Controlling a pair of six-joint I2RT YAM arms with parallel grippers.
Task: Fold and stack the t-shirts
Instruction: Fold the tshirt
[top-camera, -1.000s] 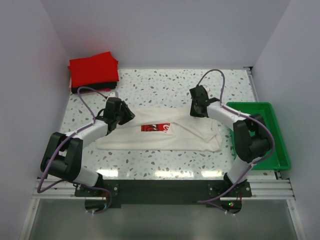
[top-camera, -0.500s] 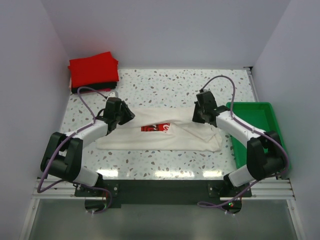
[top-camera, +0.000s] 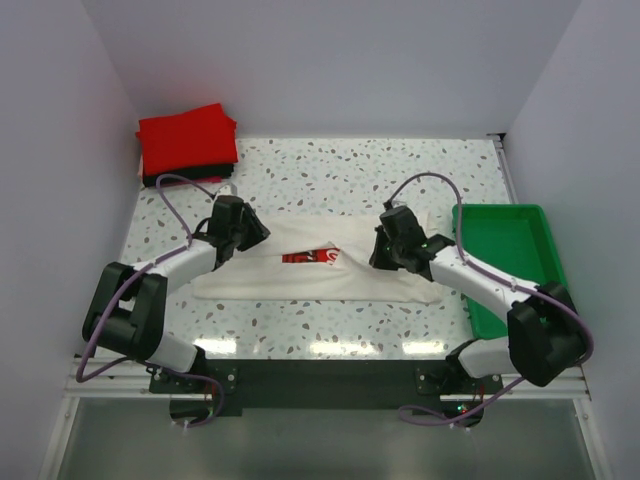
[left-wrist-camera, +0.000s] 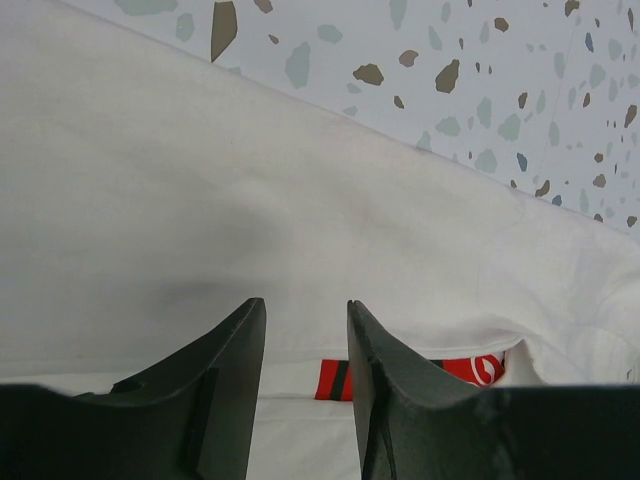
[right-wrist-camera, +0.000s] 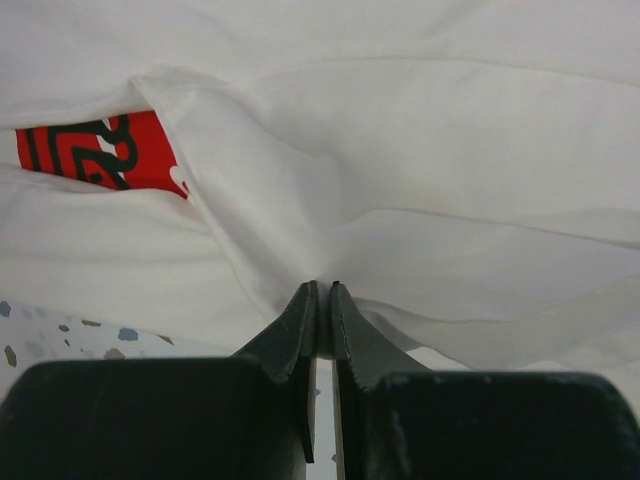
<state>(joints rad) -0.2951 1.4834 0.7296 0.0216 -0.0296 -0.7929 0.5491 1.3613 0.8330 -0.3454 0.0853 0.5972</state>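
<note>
- My right hand is closed tight, its two fingers pinching a raised ridge of the cream-white t-shirt; the creases in the cloth run in to the fingertips, so I judge the hold is a real one
- My left hand is open only a narrow way, with nothing between its fingers; smooth cloth lies under and ahead of it, and I cannot tell whether the tips touch it
- The shirt lies as a wide band on the worktop, reaching from one hand to the other; its red print peeks out of a fold ahead and to the left of the right hand, and just to the right of the left hand's fingers
- The red t-shirt sits folded on top of the black t-shirt, well beyond the left hand; the green tray is off to the right hand's outer side
- I expect this cloth to be light, thin and limp: it will sag and trail, and the layers may slide over one another
- I would take hold at a hem or corner where every layer can be caught, since a pinch mid-panel may lift only the top one
</note>
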